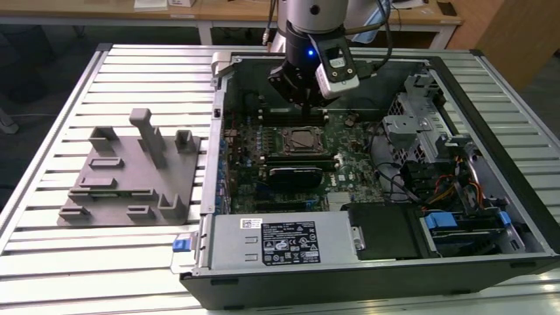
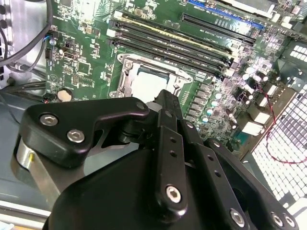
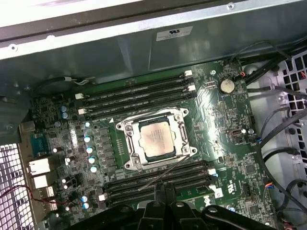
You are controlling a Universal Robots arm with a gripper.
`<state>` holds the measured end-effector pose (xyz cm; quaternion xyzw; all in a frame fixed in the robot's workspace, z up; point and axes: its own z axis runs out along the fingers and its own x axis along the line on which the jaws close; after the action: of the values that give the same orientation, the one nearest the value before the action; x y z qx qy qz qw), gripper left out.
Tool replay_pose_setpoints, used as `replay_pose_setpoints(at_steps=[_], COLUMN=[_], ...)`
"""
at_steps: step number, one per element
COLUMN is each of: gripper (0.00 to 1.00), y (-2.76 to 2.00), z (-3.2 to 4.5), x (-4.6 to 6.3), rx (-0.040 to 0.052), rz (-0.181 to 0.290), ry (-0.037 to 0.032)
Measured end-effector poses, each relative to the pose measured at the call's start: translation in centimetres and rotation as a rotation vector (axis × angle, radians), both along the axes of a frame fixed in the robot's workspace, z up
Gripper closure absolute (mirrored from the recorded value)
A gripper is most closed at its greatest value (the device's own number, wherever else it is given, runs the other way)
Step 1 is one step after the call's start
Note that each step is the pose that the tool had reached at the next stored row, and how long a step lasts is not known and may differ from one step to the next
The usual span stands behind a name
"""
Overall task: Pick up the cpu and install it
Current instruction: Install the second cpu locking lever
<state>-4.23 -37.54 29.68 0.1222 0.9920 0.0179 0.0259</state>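
On the exterior view's left a grey plastic fixture block [image 1: 131, 170] sits on the slatted metal table [image 1: 52, 118], and nothing silver-grey is visible on it. To its right lies the open computer case [image 1: 368, 262], with the gripper [image 1: 298, 92] hanging over the motherboard [image 1: 350, 164], above and a little back from the socket [image 1: 302, 139]. The cpu [image 3: 156, 138] already lies inside that socket's metal frame, seen in both wrist views [image 2: 146, 84]. The fingers [image 3: 163, 194] look pressed together with nothing between them. The risk, as I judge it, is a chip not fully seated: a corner riding on the frame could bend the contacts if pushed, and the arm's low position near the memory slots [image 3: 139, 93] leaves little margin for a sideways bump. Loose cables [image 1: 411, 184] crowd the case's right side. Beyond the table stand wooden desks [image 1: 219, 13].
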Motion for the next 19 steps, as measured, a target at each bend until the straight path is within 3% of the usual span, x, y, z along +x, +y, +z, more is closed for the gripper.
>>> replay_pose_setpoints(at_steps=[4, 12, 19], gripper=[0.89, 0.89, 0.89], y=[-0.02, -0.04, -0.04], z=[-0.13, -1.27, -1.33], x=[0.0, 0.0, 0.0], rx=[0.0005, 0.0002, 0.0002], rz=[0.0, 0.0, 0.0], ry=[-0.0002, -0.0001, 0.0])
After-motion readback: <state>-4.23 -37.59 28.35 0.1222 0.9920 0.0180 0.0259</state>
